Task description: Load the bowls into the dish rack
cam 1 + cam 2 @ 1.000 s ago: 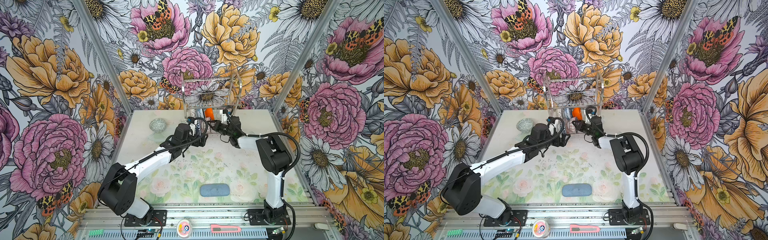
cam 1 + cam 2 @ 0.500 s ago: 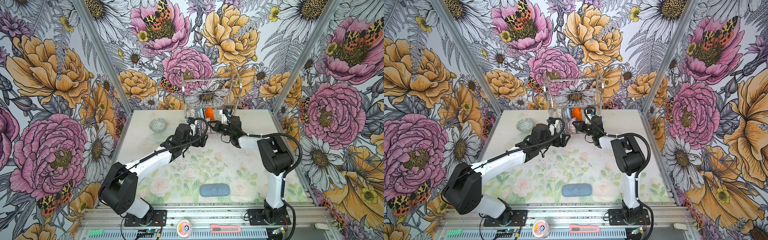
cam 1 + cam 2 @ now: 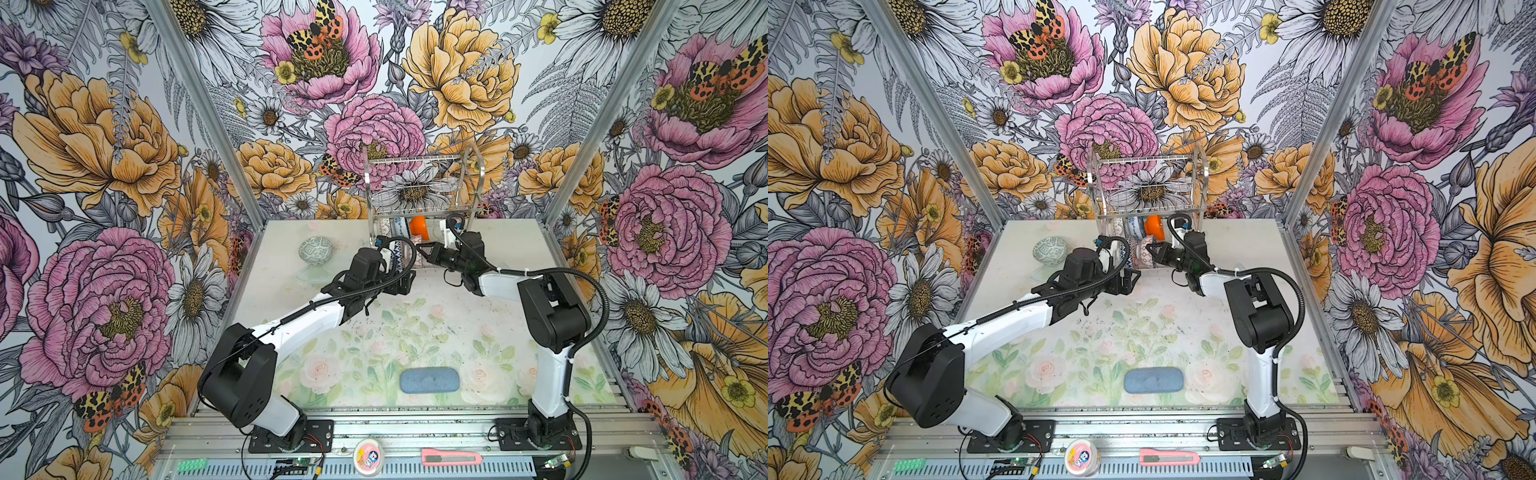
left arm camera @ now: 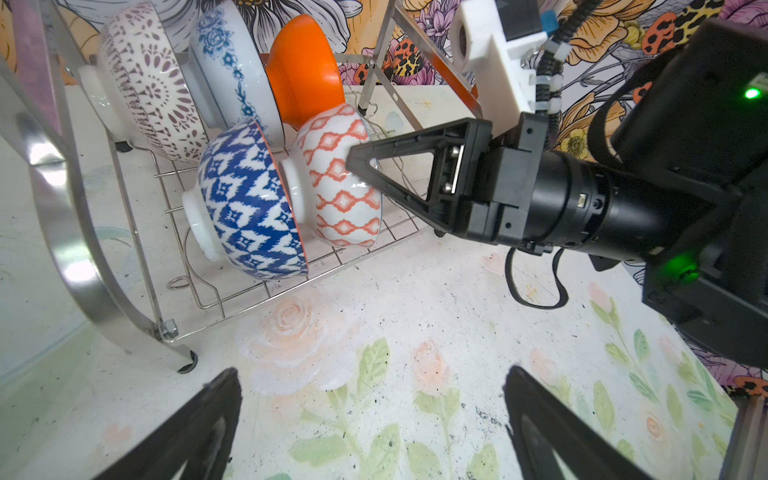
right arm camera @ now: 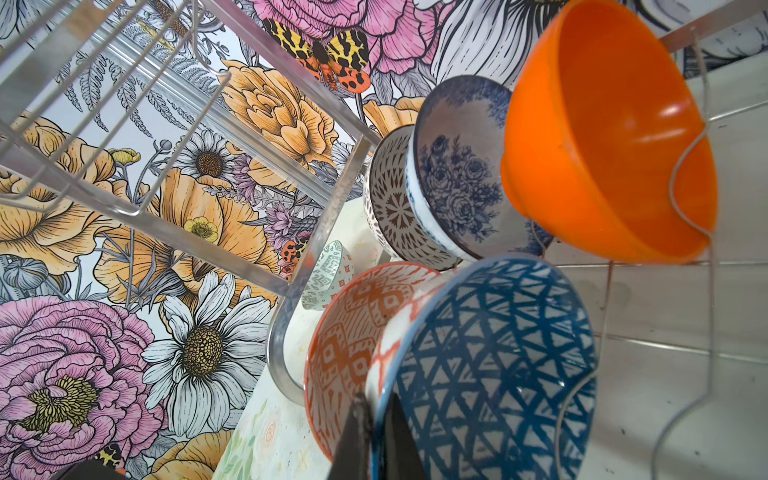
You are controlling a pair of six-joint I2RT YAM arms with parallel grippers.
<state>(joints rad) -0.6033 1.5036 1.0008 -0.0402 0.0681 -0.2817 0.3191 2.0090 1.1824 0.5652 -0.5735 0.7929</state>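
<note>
On the rack's point(image 4: 79, 249) lower tier five bowls point(image 4: 303, 70) stand on edge between the wires, probably so they drain and stay put. At the front, the right gripper point(image 5: 374, 415) is pinched shut on the rim of the triangle bowl point(image 5: 490, 365), apparently steadying it. That bowl's foot rests against the mouth of the blue-white bowl point(image 4: 249, 199). Just before the rack, the left gripper point(image 4: 372, 374) hangs wide open and empty over the table point(image 4: 415, 291). Left of the rack, the grey-green bowl point(image 3: 315, 250) sits on the table, not yet loaded.

Robot test cell (floral-papered walls point(image 3: 104, 166), aluminium base rail point(image 3: 415, 430))
</note>
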